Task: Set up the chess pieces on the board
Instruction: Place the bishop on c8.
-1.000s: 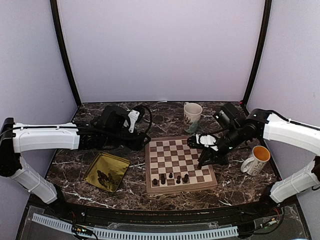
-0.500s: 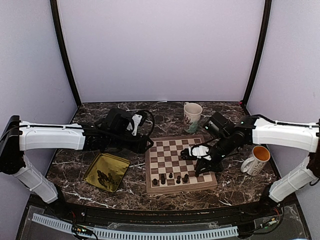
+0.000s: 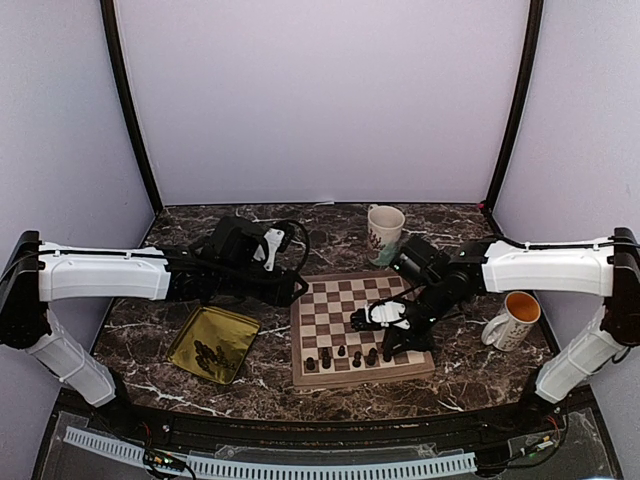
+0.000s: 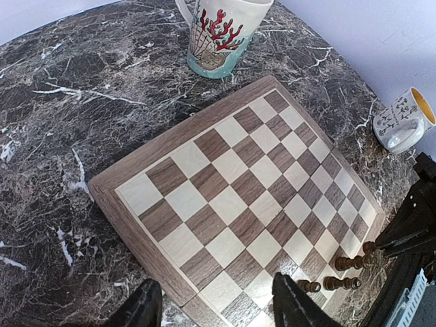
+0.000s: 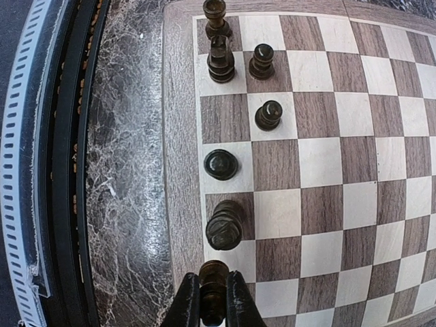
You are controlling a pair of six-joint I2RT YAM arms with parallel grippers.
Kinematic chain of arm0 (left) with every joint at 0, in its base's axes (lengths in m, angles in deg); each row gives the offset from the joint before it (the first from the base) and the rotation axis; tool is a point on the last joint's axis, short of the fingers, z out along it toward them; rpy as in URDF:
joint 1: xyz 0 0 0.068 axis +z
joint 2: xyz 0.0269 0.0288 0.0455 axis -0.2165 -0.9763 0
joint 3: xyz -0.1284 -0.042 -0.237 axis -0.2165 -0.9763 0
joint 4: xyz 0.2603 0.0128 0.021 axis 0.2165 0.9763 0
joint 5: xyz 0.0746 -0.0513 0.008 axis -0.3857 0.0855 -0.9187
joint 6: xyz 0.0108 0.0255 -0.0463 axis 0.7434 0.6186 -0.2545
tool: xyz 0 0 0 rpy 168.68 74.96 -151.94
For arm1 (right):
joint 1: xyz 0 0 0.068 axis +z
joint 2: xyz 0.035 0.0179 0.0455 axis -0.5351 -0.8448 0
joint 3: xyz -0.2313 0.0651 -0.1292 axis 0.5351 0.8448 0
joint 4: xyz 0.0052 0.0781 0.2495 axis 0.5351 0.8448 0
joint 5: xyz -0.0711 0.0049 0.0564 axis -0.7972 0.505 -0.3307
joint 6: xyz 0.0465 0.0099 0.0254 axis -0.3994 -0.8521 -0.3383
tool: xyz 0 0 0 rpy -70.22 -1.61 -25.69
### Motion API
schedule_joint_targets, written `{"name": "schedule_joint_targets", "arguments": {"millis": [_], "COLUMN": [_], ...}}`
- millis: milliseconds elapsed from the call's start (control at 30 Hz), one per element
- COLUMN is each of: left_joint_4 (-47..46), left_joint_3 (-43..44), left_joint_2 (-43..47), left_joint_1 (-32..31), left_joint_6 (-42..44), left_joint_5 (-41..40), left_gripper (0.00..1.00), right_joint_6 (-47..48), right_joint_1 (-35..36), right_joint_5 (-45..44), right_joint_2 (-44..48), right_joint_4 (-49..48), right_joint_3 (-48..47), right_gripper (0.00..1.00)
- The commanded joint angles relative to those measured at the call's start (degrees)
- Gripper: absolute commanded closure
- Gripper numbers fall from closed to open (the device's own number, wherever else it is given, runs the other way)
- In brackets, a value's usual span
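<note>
Right wrist view has the right gripper (image 5: 213,294) clamped on a dark chess piece (image 5: 213,272), pinched across its slim upper body and held over the rank nearest the rim of the chessboard (image 5: 178,136), beside six standing pieces (image 5: 224,225) in the two ranks along that rim. Such a piece looks light, hard and glossy, turned into rings and knobs on a narrow round foot. I judge it would tip at a nudge and could twist between the pads, so the waist under the head is the best hold. Squares are matt brown and cream inside a pale wood border. More loose pieces (image 3: 210,352) lie heaped in a shiny gold tray (image 3: 188,330) left of the board, on the dark veined marble tabletop (image 5: 129,170). Left gripper (image 4: 218,305) hovers by a corner of the board, fingers apart, holding nothing. Two glazed mugs stand beyond, a coral-patterned mug (image 4: 221,34) and an orange-lined mug (image 4: 405,119).
</note>
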Motion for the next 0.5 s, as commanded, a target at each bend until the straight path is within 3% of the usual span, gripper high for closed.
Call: {"name": "schedule_joint_targets", "arguments": {"millis": [0, 467], "left_joint_4": [-1.0, -1.4], "left_joint_3": [-0.9, -1.2], "left_joint_2": [0.2, -0.3], "left_joint_1": [0.2, 0.2], "left_joint_6": [-0.5, -0.3], "left_joint_5": [0.4, 0.5], "left_gripper": [0.43, 0.43], "right_joint_6": [-0.4, -0.6], "right_joint_1": [0.8, 0.9], "right_joint_5": [0.0, -1.3], "right_joint_2": [-1.4, -3.5], "right_joint_4": [-1.7, -2.3], "right_joint_3": [-0.4, 0.0], "right_gripper": [0.99, 0.98]}}
